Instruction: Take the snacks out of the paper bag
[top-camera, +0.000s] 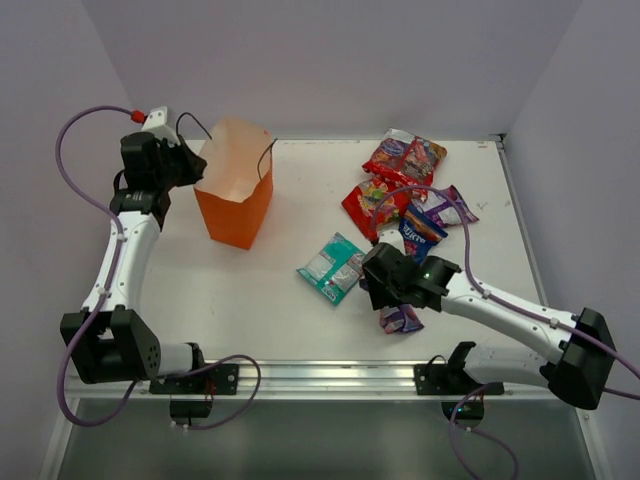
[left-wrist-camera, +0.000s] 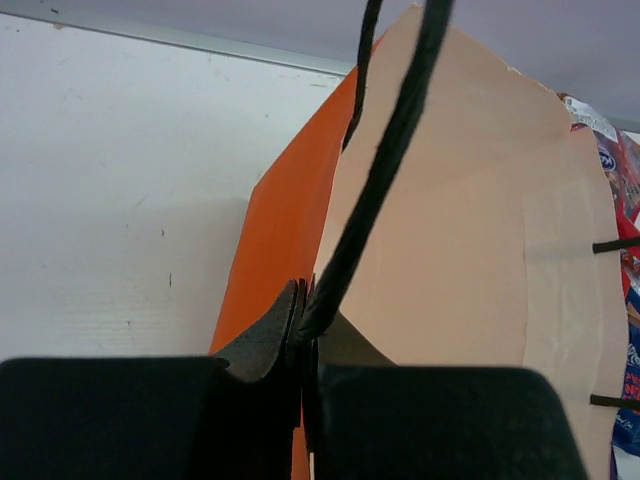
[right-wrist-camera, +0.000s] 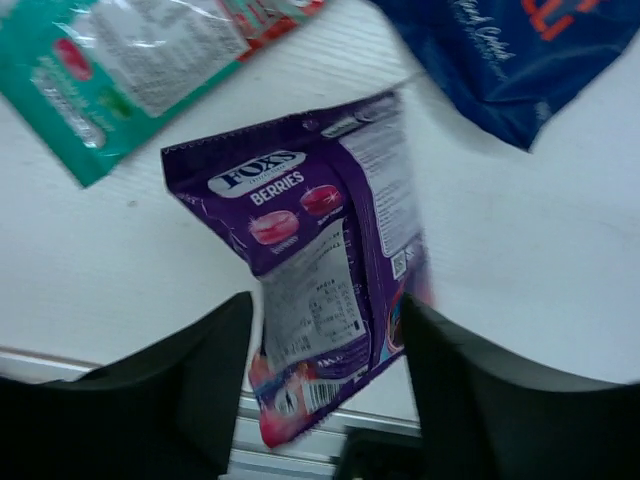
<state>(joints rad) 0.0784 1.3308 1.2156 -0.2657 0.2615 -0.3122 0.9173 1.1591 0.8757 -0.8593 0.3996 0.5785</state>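
Orange paper bag (top-camera: 235, 200) upright at the white table's (top-camera: 250, 310) far left, bare room around it.
Its thin black handle (left-wrist-camera: 385, 170) is pinched tight in the left gripper (left-wrist-camera: 303, 325); the right gripper (right-wrist-camera: 325, 310) stands apart around a glossy purple packet (right-wrist-camera: 300, 210), with other snacks (top-camera: 395, 180) strewn on the right.

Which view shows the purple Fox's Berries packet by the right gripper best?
Right wrist: the purple packet fills the middle, label readable, between the open fingers of the right gripper. Top external shows only a small purple corner poking out beside that gripper. Left wrist doesn't show it.
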